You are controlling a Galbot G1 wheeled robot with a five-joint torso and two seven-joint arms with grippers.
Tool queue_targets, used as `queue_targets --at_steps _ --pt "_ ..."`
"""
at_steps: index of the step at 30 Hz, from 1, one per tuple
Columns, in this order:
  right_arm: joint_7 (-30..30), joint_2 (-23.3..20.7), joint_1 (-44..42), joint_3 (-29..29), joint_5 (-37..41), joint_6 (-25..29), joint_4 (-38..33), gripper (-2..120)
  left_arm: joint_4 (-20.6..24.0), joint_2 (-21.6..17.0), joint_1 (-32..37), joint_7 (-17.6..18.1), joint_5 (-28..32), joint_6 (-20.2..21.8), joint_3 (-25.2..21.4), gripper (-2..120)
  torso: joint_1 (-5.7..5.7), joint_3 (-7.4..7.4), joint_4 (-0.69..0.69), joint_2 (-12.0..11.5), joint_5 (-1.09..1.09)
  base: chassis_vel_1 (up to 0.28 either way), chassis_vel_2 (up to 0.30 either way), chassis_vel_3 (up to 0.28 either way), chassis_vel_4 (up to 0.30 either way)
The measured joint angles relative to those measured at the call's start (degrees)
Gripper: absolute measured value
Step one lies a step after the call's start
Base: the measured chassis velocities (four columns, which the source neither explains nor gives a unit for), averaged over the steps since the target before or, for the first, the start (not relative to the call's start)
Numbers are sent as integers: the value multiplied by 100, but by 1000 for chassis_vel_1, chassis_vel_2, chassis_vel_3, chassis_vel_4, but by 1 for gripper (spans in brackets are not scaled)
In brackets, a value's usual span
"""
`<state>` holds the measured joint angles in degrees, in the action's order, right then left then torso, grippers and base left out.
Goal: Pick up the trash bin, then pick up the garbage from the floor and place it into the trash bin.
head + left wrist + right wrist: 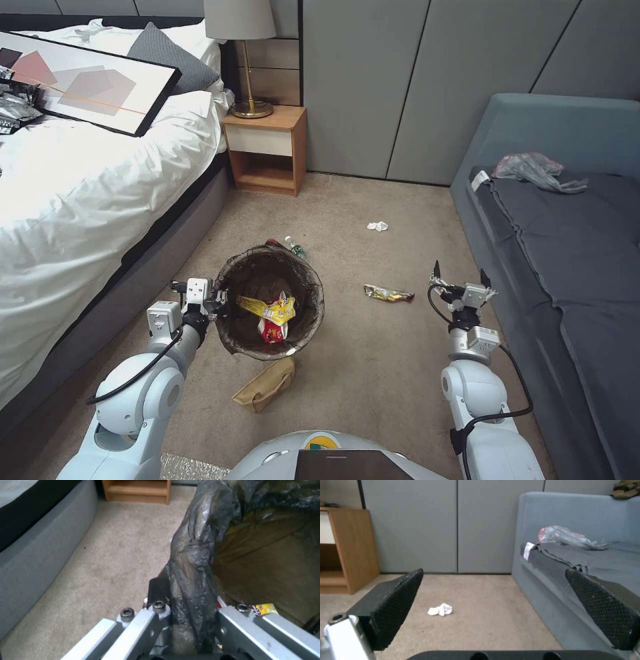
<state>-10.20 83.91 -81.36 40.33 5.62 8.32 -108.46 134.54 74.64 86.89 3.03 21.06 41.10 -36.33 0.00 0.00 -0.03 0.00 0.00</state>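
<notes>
Clamping the trash bin [269,301] by its bagged rim, centre-left of the frame, left gripper [219,305] closed on it; no print readable on the packets inside. Hovering wide open at right, right gripper [459,275], foil wrapper [387,293] lying just left of it.

The left arm [137,393] is bent at the elbow and reached forward, wrist level with the rim of the trash bin [269,303]. The left gripper [217,303] is clamped on that rim at the bin's left side, one finger outside and one inside, with the bag liner pinched between. The right arm [477,407] is reached forward, well to the right of the bin, wrist pointed forward. The right gripper [460,275] is held wide apart above the floor, nothing between its black textured pads [395,605].
</notes>
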Motion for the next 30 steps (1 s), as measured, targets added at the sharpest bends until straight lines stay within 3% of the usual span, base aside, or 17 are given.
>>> queue_targets --at_steps 18,30 --pt "-90 7 8 -50 -27 -75 23 100 -16 19 -16 63 190 -51 -13 0 0 0 0 0 0 -40 32 41 -33" --pt "-50 28 -46 -97 -114 -40 48 100 -62 1 -8 -113 -198 -95 -26 0 0 0 0 0 0 0 0 0 0"
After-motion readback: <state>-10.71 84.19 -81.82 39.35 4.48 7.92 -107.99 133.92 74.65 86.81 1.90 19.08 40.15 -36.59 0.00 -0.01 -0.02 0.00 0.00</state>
